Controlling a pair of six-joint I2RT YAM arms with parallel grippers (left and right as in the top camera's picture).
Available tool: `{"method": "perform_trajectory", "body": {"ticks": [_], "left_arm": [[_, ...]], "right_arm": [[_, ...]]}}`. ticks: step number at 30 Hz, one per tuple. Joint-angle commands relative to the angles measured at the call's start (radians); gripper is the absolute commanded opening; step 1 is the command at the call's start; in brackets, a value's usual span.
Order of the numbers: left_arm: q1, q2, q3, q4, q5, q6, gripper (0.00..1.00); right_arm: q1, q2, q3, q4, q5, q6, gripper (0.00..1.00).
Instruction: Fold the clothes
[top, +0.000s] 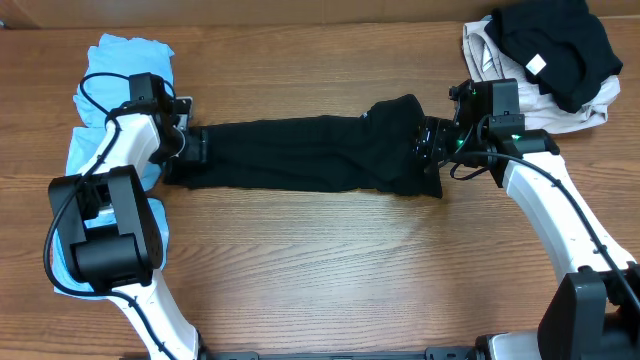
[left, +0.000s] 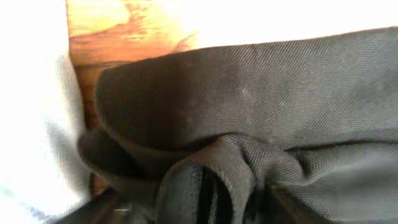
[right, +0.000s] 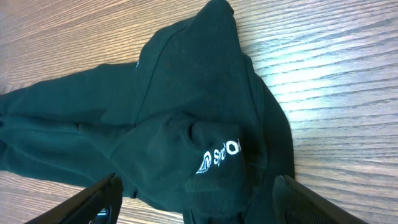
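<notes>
A black garment (top: 300, 155) lies stretched left to right across the wooden table (top: 320, 270). My left gripper (top: 192, 147) is at its left end. In the left wrist view the black fabric (left: 249, 93) fills the frame and bunches up between the jaws (left: 205, 208), which are still closing on it. My right gripper (top: 428, 140) is at the right end. In the right wrist view its fingers (right: 196, 196) are wide apart on either side of the garment (right: 186, 93), near a white printed logo (right: 222, 155).
A light blue cloth (top: 125, 55) lies at the far left under my left arm. A pile of clothes sits at the back right, a black piece (top: 555, 40) on top of a whitish one (top: 485, 50).
</notes>
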Motion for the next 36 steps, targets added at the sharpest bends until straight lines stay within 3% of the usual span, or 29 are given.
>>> {"method": "perform_trajectory", "body": {"ticks": [1, 5, 6, 10, 16, 21, 36], "left_arm": [[0.006, 0.027, 0.009, -0.006, -0.045, 0.013, 0.31], [0.006, 0.027, 0.009, -0.006, -0.045, 0.013, 0.07], [0.004, 0.027, 0.009, -0.006, -0.045, 0.012, 0.04], [0.004, 0.021, 0.022, -0.03, -0.045, 0.001, 0.04], [0.005, 0.012, 0.284, -0.351, -0.1, 0.001, 0.04], [-0.017, 0.012, 0.497, -0.532, -0.027, 0.002, 0.04], [-0.268, 0.034, 0.528, -0.582, -0.018, 0.011, 0.04]], "right_arm": [[0.004, -0.023, 0.023, 0.001, -0.006, -0.008, 0.81], [0.004, -0.023, 0.023, 0.0, -0.006, -0.008, 0.81], [0.004, -0.023, 0.023, 0.0, -0.006, -0.008, 0.81], [0.004, -0.023, 0.023, 0.0, -0.006, -0.008, 0.81], [0.004, -0.023, 0.023, -0.015, 0.001, -0.013, 0.81], [0.004, -0.022, 0.023, -0.014, 0.001, -0.023, 0.81], [0.004, -0.021, 0.023, -0.015, 0.002, -0.034, 0.81]]}}
